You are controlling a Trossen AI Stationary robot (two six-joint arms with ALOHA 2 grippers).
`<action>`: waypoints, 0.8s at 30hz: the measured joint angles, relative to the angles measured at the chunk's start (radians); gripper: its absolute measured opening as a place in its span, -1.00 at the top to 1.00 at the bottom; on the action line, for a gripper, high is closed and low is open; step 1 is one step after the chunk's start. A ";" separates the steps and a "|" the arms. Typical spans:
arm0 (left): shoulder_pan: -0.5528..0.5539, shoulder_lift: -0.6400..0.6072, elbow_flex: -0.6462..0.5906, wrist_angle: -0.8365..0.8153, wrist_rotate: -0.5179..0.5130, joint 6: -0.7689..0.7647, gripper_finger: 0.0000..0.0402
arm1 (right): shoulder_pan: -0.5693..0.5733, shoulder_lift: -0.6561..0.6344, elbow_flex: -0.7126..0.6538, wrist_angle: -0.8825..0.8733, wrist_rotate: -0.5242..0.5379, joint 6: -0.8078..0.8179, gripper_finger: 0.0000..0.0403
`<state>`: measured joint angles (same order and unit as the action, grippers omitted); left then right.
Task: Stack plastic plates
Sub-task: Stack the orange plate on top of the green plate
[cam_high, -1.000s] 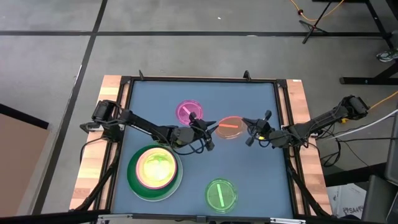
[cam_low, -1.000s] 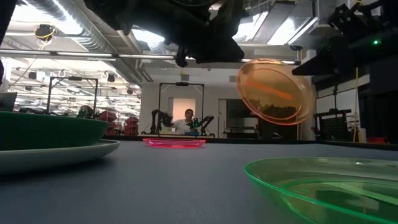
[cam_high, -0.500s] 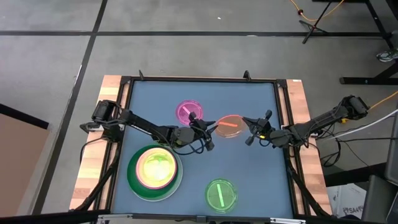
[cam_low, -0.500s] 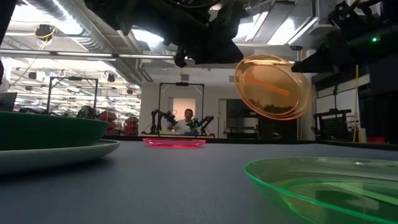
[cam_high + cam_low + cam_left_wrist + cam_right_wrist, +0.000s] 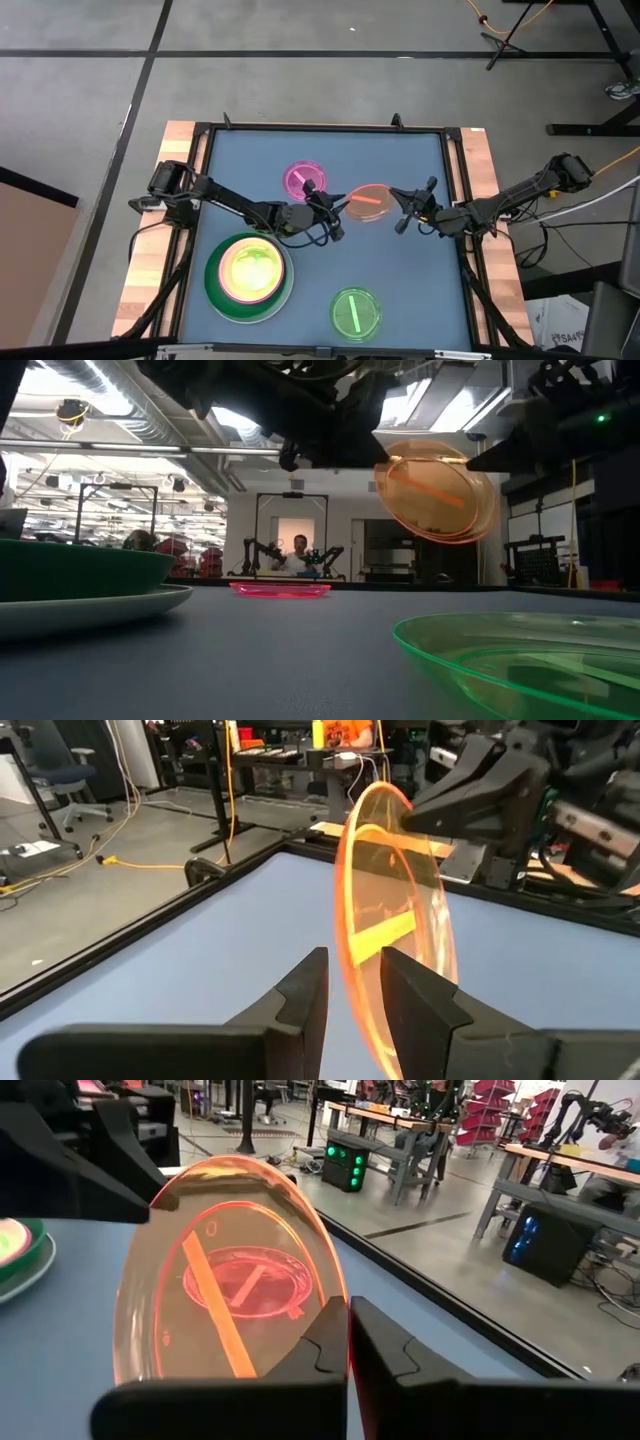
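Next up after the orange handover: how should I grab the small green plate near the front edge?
Pinch the green plate by its raised rim, not its flat middle. It lies flat with the rim flaring upward; the side facing the right gripper looks unobstructed.

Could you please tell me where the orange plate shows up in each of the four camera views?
High view: the orange plate sits at table centre, between the left gripper and the right gripper.
Low view: lifted off the table, tilted, upper right.
Left wrist view: edge-on, centre.
Right wrist view: fills the left-centre.
Shared landmark: the pink plate, seen through it in the right wrist view.
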<state>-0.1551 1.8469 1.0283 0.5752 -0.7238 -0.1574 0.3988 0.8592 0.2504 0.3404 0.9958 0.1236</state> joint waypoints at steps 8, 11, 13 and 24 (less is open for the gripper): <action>0.011 0.000 0.000 -0.022 0.000 -0.034 0.56 | 0.000 0.000 0.000 0.008 -0.011 -0.001 1.00; 0.020 0.000 0.000 -0.027 0.011 -0.052 0.56 | 0.000 0.000 0.000 0.009 -0.011 -0.001 1.00; 0.025 0.000 0.000 -0.029 0.011 -0.053 0.56 | 0.000 0.000 0.000 0.009 -0.012 -0.001 1.00; 0.043 0.000 0.000 -0.044 0.083 -0.115 0.61 | 0.000 0.000 0.000 0.009 -0.012 -0.001 1.00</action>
<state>-0.1124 1.8466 1.0283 0.5312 -0.6408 -0.2723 0.3988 0.8593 0.2504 0.3496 0.9840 0.1225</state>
